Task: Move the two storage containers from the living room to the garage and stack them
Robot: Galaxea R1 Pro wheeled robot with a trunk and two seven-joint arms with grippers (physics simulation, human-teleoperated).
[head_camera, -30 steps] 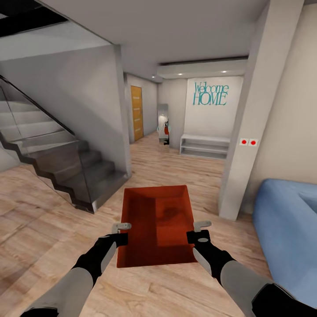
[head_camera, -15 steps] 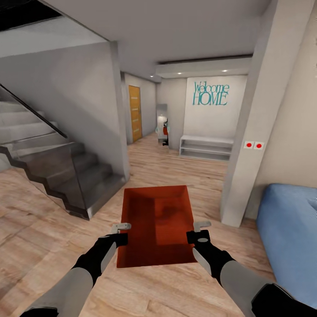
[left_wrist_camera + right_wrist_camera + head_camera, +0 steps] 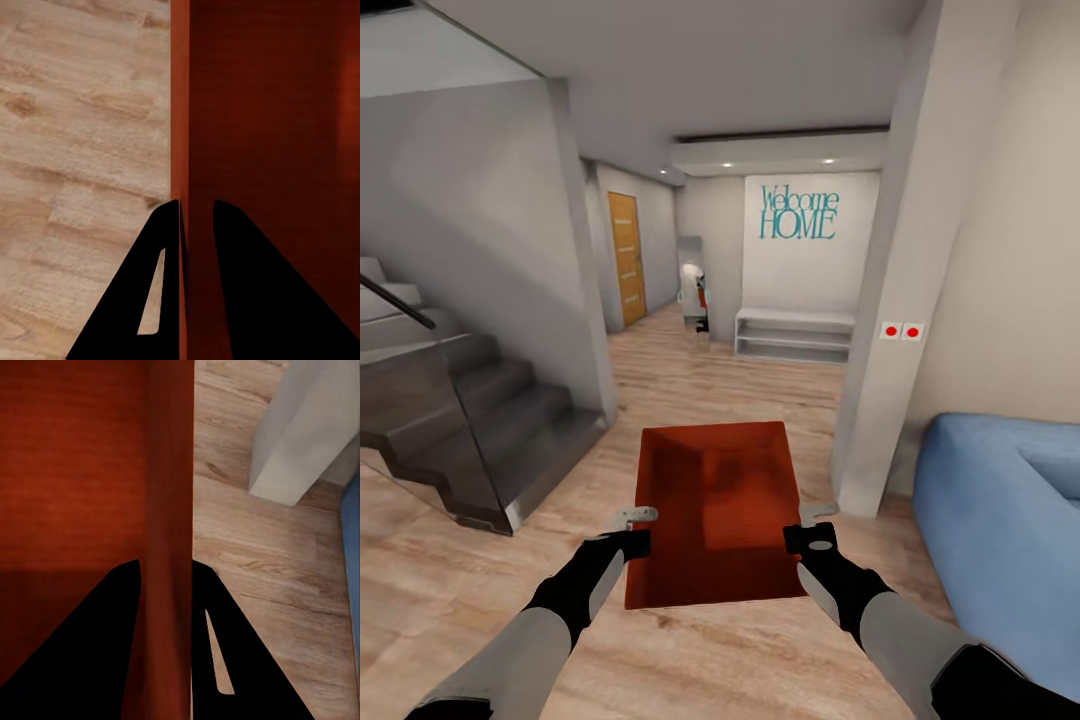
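Note:
One orange-red storage container (image 3: 715,510) hangs level in front of me above the light wood planks of the living room. My left gripper (image 3: 637,520) is shut on its left wall and my right gripper (image 3: 817,515) on its right wall. In the left wrist view, the left gripper (image 3: 196,204) pinches the thin red wall (image 3: 180,112) of the container between its dark fingers. In the right wrist view, the right gripper (image 3: 166,562) clamps the opposite wall (image 3: 171,472). The container's inside is empty. The garage is out of view.
A dark staircase with a glass rail (image 3: 460,430) stands at the left. A white pillar (image 3: 880,330) and a blue sofa (image 3: 1000,520) are at the right. Between them a hallway leads to a white bench (image 3: 795,335) and an orange door (image 3: 625,255).
The whole view has shifted: stairs, pillar and hallway slid leftward and the stairs came closer, so the camera moved. The container and both grippers keep their place in the picture.

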